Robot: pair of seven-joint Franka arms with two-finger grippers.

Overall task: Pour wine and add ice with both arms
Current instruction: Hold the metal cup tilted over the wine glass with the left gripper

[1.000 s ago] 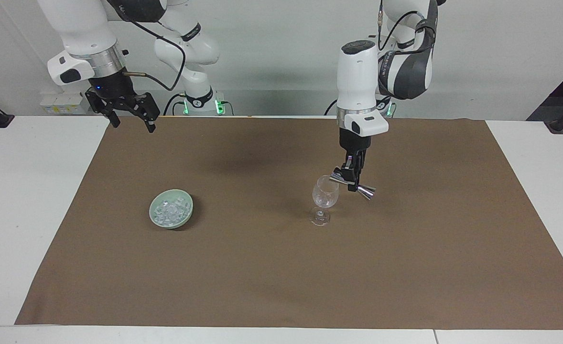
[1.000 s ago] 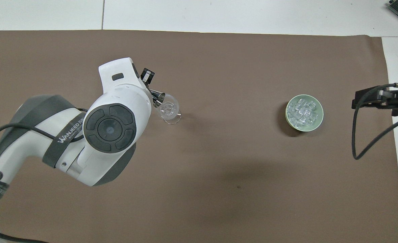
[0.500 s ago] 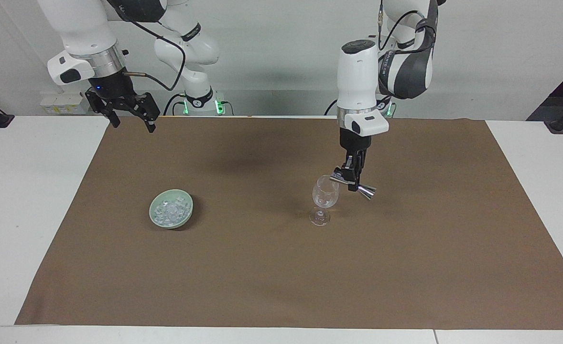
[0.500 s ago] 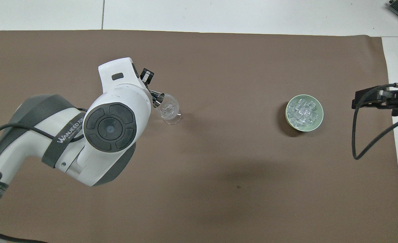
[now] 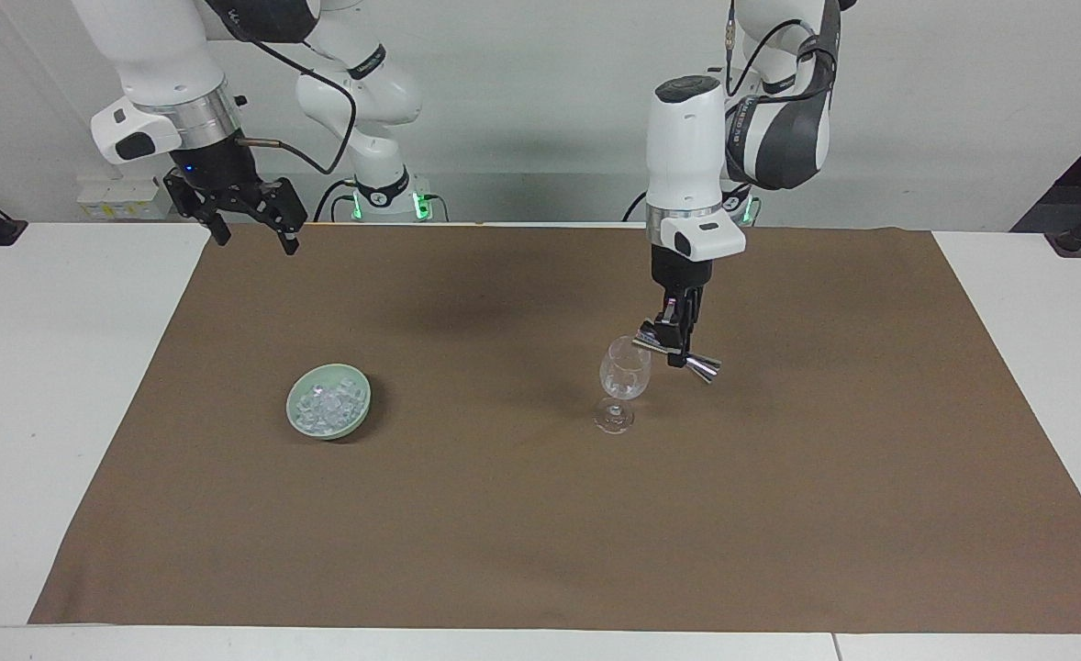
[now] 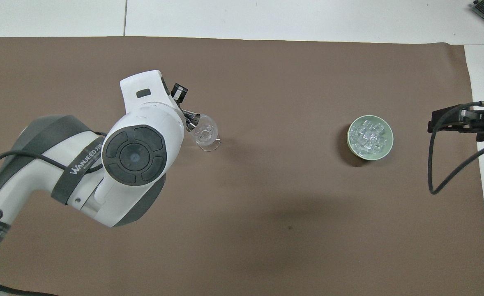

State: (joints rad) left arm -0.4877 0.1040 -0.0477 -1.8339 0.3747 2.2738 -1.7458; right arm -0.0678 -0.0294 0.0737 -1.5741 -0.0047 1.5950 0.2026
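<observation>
- The left arm is showing a dark band printed with white letters, reading "WANJEED", in the overhead view.
- Smaller print under that word is staying too fine to read.
- Nothing else is showing readable text.

A plain pale grey wall runs along the robots' end of the white table. A large brown rectangular mat covers most of the tabletop, leaving white margins at both ends. Soft shadows fall on the mat, and 3 small green lights glow near the wall's foot.
</observation>
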